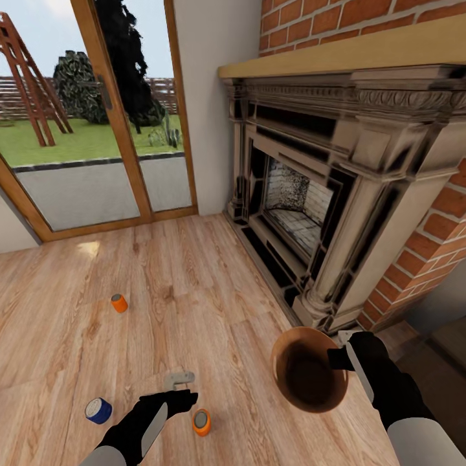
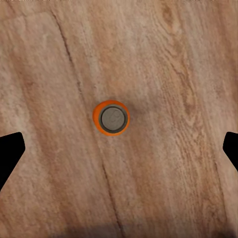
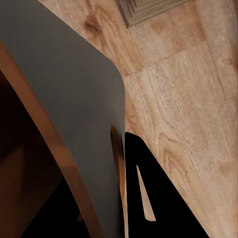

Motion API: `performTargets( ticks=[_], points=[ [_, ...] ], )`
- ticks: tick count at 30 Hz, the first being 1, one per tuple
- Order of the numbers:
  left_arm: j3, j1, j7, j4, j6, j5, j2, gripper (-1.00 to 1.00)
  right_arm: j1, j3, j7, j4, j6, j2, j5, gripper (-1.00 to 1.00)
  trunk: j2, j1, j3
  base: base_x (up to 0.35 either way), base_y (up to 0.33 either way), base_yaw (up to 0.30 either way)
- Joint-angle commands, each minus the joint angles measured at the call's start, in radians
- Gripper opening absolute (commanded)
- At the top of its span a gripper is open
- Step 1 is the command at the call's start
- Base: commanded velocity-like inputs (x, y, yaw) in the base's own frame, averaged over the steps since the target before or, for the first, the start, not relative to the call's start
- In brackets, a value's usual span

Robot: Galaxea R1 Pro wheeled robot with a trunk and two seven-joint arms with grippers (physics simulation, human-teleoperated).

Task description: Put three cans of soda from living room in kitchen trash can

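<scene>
On the light wood living-room floor (image 1: 194, 272) near the stone fireplace (image 1: 304, 200), left hand (image 2: 119, 148) hangs wide open, empty, over nearest orange metal-topped soda can (image 2: 112, 118), w/ right hand (image 1: 343, 356) clamped on copper-lined bin's rim (image 1: 309, 378): pick-up step, next prob. lower & close; other orange can (image 1: 119, 303) far left, blue can (image 1: 98, 410) near left.

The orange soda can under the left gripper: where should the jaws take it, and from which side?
Probably from straight above. The orange soda can stands upright on the wood floor, its grey top facing the left wrist camera, centred between the open left gripper fingertips. Lower the jaws around its round side wall, below the rim, and close there.
</scene>
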Motion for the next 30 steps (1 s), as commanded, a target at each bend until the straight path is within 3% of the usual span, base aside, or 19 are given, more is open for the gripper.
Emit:
performTargets(
  ticks=[1,30],
  points=[
    [0.0,0.0,0.0,0.0,0.0,0.0,0.0,1.0,0.0,0.0,0.004,0.0,0.0,0.0,-0.011,-1.0,0.0,0.0,0.0,0.0,0.0,0.0],
    [-0.001,0.0,0.0,0.001,-0.001,-0.001,0.001,1.0,0.0,0.001,0.004,0.0,0.0,0.001,-0.011,-1.0,0.0,0.0,0.0,0.05,0.0,0.0]
  ],
)
